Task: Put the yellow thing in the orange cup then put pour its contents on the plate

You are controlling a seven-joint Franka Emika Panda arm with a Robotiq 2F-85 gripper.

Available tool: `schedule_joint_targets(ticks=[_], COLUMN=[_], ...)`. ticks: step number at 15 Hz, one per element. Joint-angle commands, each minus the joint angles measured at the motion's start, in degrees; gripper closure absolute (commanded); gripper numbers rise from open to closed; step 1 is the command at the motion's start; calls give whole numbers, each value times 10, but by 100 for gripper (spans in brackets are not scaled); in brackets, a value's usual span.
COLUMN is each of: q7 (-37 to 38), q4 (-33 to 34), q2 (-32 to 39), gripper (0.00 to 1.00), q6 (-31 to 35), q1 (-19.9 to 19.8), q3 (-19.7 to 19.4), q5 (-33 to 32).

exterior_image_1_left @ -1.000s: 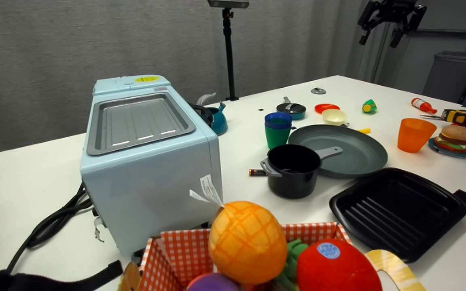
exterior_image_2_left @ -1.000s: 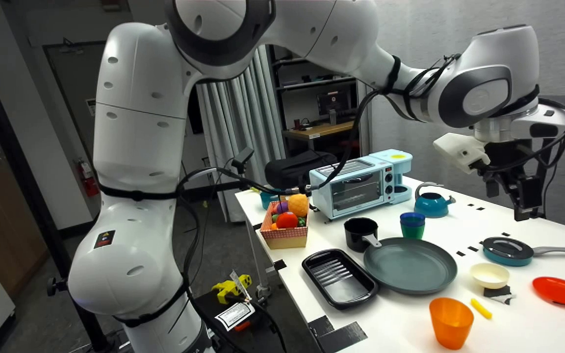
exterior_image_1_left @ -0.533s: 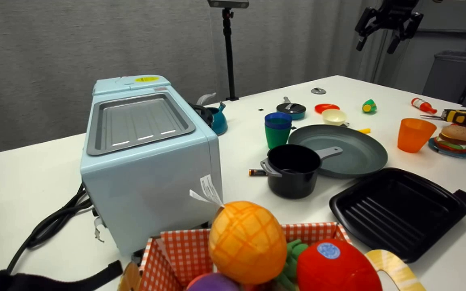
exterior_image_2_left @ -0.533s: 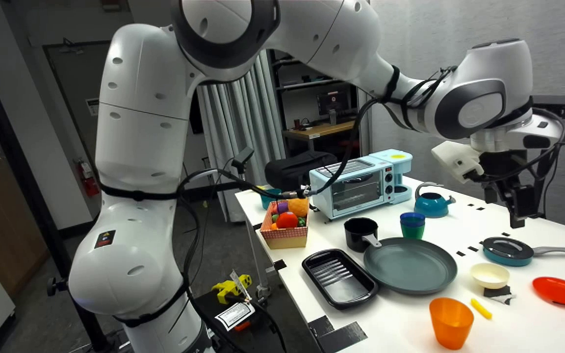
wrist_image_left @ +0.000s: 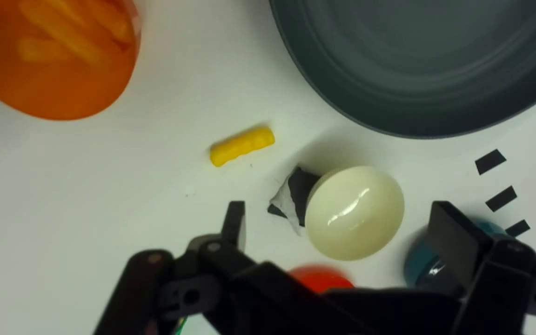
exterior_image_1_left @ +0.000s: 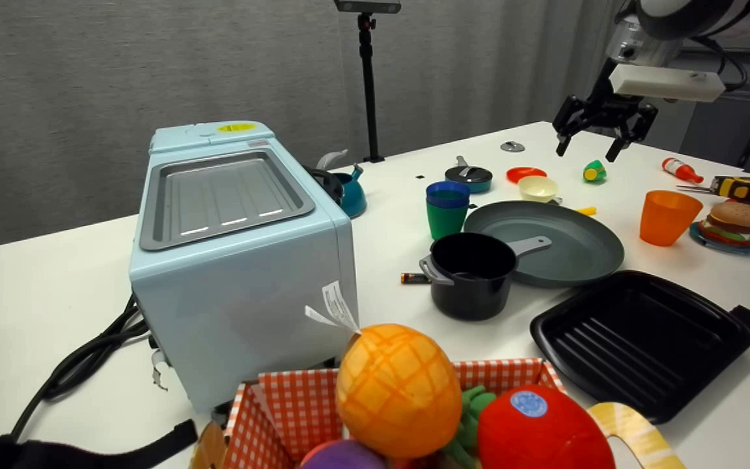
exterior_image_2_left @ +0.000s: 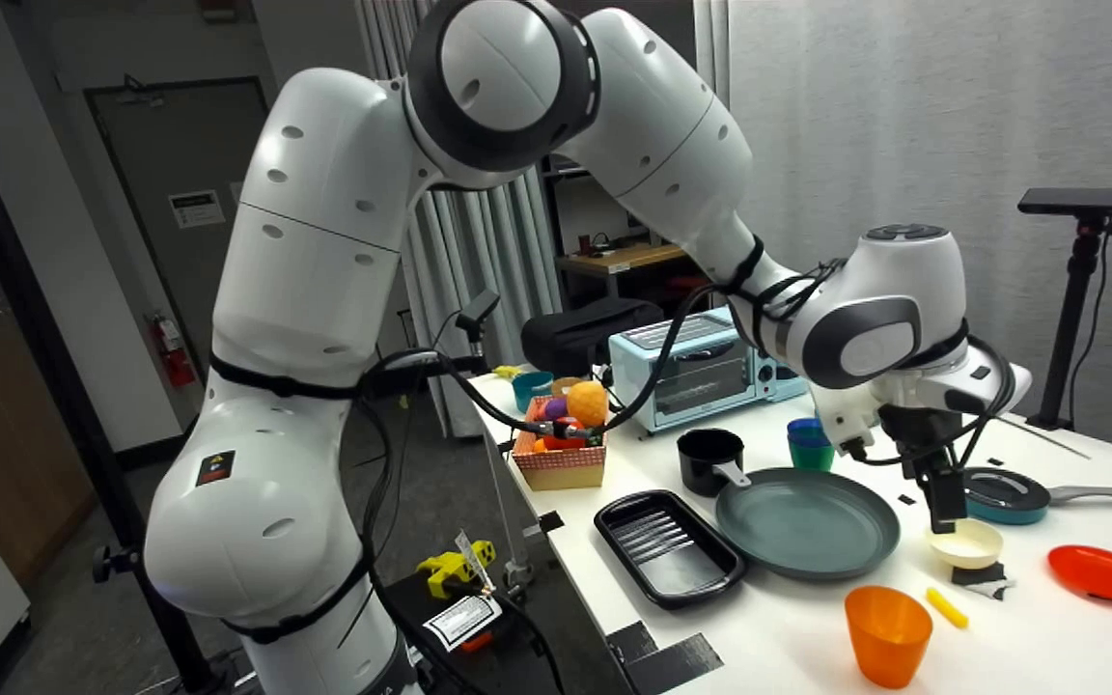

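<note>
One yellow piece: lies on the white table between the orange cup and the cream bowl, touching neither; in an exterior view it shows just past the rim of the plate.
Gripper: hangs above the table, fingertips downward, its fingers spread wide apart; in the wrist view the cream bowl shows between them, farther down.
White arm: bends high over the scene and slopes down to the gripper in an exterior view.
Orange cup: stands upright just beside the yellow piece; several sticks, blurred, show inside it in the wrist view.
Plate: rests flat, dark grey and round, near the yellow piece and the cream bowl.
Black pot: stands beside the plate, its grey handle overlapping the plate in an exterior view; touching or apart, I cannot tell.
Black tray: ridged, lies along the plate's edge; whether they touch is unclear.
Stacked cups: blue inside green, upright, near pot and plate.
Cream bowl: sits upright at the edge of a dark scrap with a pale, peeled corner.
Red dish: lies near the cream bowl, partly behind the gripper in the wrist view.
Teal pan: partly covered by the gripper in an exterior view.
Toy burger: sits on a blue saucer near the orange cup.
Checkered box: holds a yellow-orange plush fruit and a red one, beside the pale blue oven.
</note>
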Motion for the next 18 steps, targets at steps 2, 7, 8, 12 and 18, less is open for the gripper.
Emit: schedule_joint_targets(ticks=[2,7,8,12,18], q7=[18,10,11,11,2], q4=[-37,-48,-48,-42,-28], q2=[16,13,13,17,32], gripper=[0,0,0,0,0], q6=[58,72,73,73,75], q1=[14,11,12,7,-8], q3=[7,2,-3,-22,-35], q5=[37,51,49,43,43])
